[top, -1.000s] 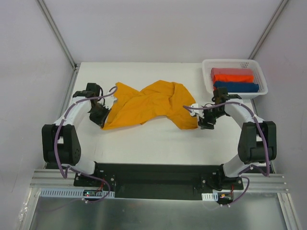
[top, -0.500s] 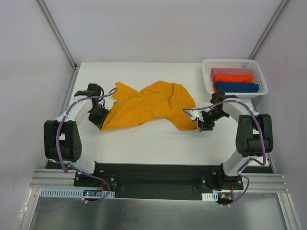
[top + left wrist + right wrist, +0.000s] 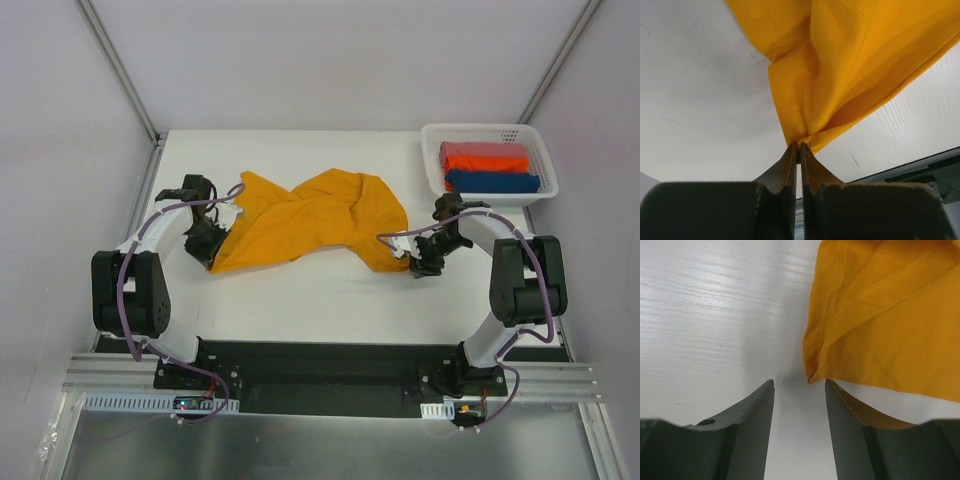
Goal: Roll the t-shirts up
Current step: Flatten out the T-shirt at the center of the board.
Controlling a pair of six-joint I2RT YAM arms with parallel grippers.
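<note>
Left jaws clamped on a corner of the t-shirt (image 3: 310, 220); right jaws apart beside its hem. It lies crumpled on the worktop (image 3: 330, 295); judged soft, light, limp, best gripped at stitched hem corners

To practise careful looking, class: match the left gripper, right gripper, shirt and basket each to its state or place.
Things: 1 left gripper; 2 right gripper; 3 shirt; 4 basket.
States: A far right corner of the table; B open beside a shirt corner; C crumpled across the table's middle; D shut on the shirt's edge.
Pairs: 1-D; 2-B; 3-C; 4-A.
</note>
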